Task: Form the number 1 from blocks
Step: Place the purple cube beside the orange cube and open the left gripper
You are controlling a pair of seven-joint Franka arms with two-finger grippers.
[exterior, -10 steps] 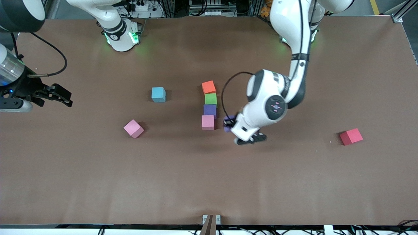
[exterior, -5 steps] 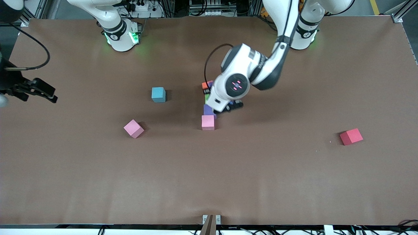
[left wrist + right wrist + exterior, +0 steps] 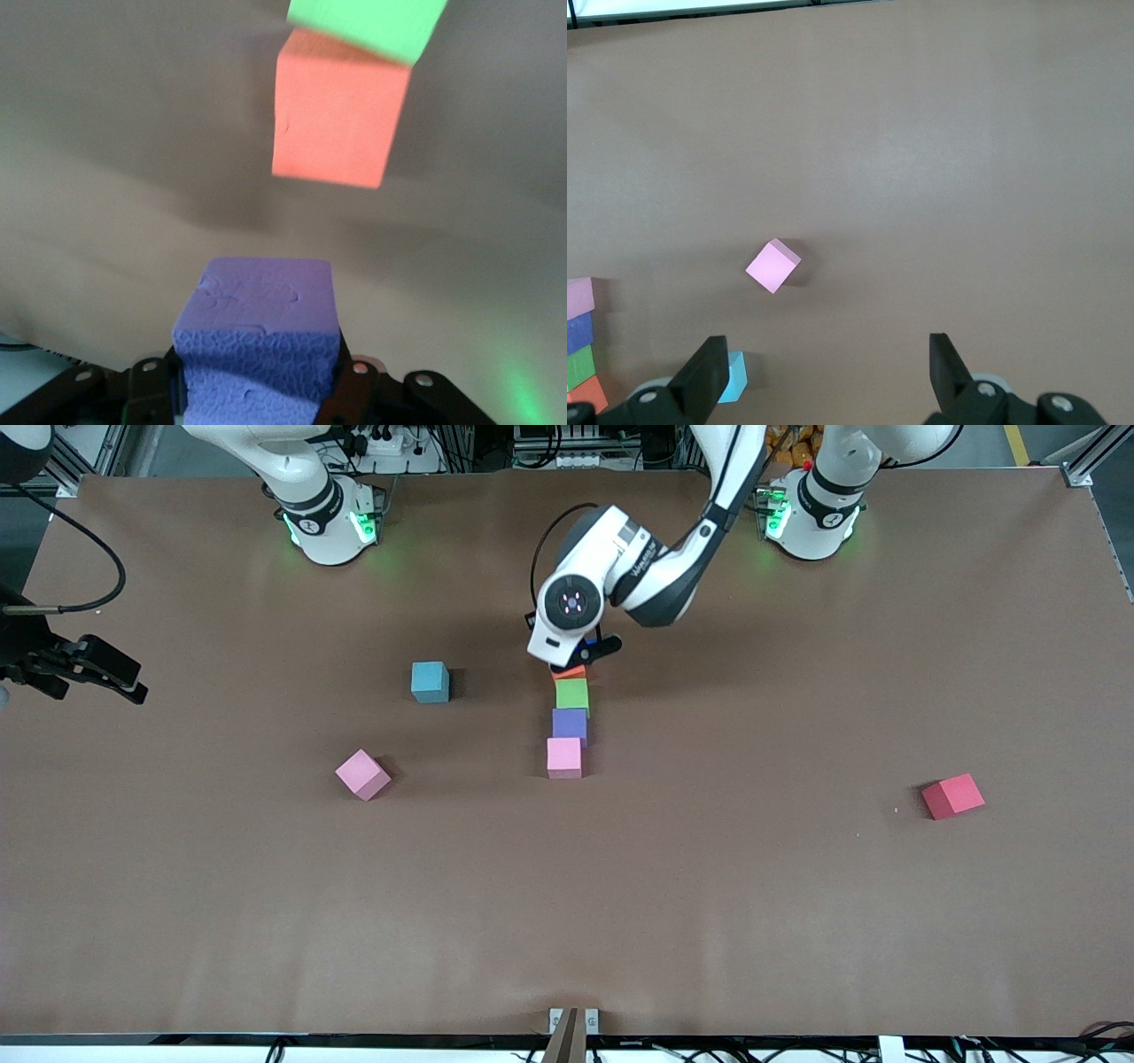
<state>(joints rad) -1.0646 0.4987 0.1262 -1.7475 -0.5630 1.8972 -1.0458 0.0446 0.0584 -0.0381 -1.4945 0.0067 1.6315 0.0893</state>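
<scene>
Carrying a purple block to the column's top, left claw clamped on it.
It hangs just past the orange block, extending the 1's stroke; right claw, spread apart, waits over the bench edge.

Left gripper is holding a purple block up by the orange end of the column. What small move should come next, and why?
Probably lower it. The left gripper holds a purple block above bare table just past the orange block, which heads the orange, green, purple, pink column. Setting it down against the orange block would lengthen the stroke of the 1. The right gripper waits open at the table's edge.
</scene>
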